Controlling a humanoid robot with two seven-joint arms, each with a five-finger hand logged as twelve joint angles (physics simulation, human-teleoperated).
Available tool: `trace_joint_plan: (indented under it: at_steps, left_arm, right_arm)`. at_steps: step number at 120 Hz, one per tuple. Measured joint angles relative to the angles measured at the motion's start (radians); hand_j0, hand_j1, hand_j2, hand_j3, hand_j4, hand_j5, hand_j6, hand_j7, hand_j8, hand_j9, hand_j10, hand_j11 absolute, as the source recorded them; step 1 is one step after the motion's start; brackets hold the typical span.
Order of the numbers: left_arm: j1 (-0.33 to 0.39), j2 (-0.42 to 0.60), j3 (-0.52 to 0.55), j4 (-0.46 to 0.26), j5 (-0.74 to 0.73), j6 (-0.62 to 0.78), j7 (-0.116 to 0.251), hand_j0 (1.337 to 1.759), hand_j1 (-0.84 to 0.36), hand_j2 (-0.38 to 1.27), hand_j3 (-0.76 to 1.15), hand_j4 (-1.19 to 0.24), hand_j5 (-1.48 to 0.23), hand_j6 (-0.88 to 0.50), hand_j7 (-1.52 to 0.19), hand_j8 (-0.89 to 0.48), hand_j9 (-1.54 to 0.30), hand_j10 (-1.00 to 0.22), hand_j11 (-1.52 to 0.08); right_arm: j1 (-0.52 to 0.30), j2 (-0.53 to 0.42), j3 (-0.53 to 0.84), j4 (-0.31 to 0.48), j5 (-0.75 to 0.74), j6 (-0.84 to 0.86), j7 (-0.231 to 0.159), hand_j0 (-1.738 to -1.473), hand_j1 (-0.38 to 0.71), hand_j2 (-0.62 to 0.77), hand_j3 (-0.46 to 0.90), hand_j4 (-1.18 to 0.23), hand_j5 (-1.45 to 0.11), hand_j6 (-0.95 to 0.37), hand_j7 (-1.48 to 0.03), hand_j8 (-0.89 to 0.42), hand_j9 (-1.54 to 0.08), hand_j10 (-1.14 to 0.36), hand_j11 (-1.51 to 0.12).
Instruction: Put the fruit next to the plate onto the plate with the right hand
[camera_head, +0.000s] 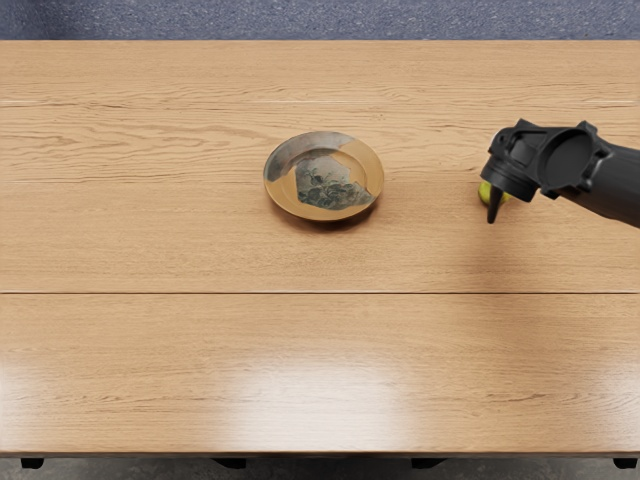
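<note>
Right hand (518, 168) mostly hides a small yellow-green fruit (485, 190).

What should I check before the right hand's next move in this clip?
1. Right hand at the fruit: ok, it sits over the fruit and covers most of it.
2. Grasp secure: cannot tell, the hand hides the contact.
3. Fruit on the plate: not ok, it lies apart, to the plate's right.
4. Plate flat on the table: ok.
5. Path from fruit to plate: ok, nothing stands between them.
6. Left arm out of the way: ok, not in view.
</note>
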Motion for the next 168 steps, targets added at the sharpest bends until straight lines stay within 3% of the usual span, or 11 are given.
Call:
trace_joint_plan:
  at_steps: [54,168]
  left_arm:
    - [0.000,0.000,0.000,0.000,0.000,0.000,0.000,1.658,0.35,0.00,0.00,0.00,0.00,0.00,0.00,0.00,0.00,0.00,0.00]
    - [0.000,0.000,0.000,0.000,0.000,0.000,0.000,1.658,0.35,0.00,0.00,0.00,0.00,0.00,0.00,0.00,0.00,0.00,0.00]
  right_arm:
    - [-0.017,0.004,0.032,-0.028,-0.012,-0.026,0.000,-1.658,-0.06,-0.05,0.00,-0.24,-0.31,-0.24,-0.31,-0.24,-0.31,-0.24,-0.31]
    - [-0.055,0.015,0.061,-0.060,-0.020,-0.064,0.000,-1.658,-0.03,-0.05,0.00,-0.27,-0.35,-0.27,-0.34,-0.27,-0.35,-0.27,-0.34]
